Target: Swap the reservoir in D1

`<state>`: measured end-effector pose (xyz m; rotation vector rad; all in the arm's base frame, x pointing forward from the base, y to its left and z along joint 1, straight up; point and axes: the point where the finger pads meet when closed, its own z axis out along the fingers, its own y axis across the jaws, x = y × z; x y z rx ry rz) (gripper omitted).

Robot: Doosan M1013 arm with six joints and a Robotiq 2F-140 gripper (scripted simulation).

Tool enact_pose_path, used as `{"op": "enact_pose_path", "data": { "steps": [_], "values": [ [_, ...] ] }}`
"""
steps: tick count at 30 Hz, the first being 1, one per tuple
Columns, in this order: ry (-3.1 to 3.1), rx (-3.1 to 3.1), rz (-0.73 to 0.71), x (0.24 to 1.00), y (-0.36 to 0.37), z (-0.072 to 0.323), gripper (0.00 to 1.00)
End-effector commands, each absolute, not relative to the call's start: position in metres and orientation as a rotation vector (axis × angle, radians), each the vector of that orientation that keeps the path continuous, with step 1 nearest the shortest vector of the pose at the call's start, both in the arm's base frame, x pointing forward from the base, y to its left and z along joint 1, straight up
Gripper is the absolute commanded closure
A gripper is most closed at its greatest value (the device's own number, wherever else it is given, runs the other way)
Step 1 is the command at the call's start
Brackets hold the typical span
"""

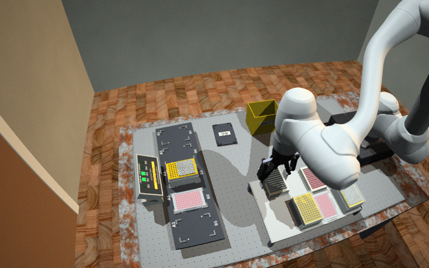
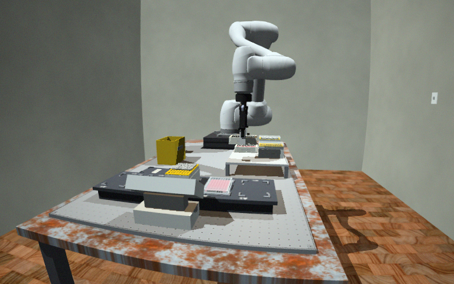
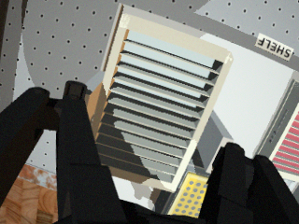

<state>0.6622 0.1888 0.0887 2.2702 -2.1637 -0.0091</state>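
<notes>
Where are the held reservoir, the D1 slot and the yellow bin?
reservoir [image 3: 163, 96], wrist view, its ribbed troughs.
D1 slot [image 1: 196, 228], top view, bare deck between the corner brackets.
yellow bin [image 1: 261, 125], top view, its front wall.

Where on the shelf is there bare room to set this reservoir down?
The shelf has bare white surface along its near-left part, between the held reservoir and the yellow tip rack. The right half is crowded with plates and racks.

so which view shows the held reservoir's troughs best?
Wrist: the reservoir fills the frame between the tool's fingers, every trough visible. Top shows it small, partly under the tool. Exterior shows only a sliver.
</notes>
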Motion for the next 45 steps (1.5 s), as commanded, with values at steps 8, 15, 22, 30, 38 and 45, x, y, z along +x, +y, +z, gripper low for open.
{"op": "enact_pose_path", "data": {
  "steps": [8, 15, 22, 30, 38, 45],
  "values": [
    [-2.164, 2.270, -0.009, 0.662, 0.189, 0.072, 1.00],
    [-2.164, 2.270, -0.009, 0.662, 0.189, 0.064, 1.00],
    [-2.164, 2.270, -0.009, 0.662, 0.189, 0.052, 1.00],
    [-2.164, 2.270, -0.009, 0.662, 0.189, 0.042, 1.00],
    [-2.164, 2.270, -0.009, 0.662, 0.189, 0.029, 1.00],
    [-2.164, 2.270, -0.009, 0.662, 0.189, 0.017, 1.00]
  ]
}}
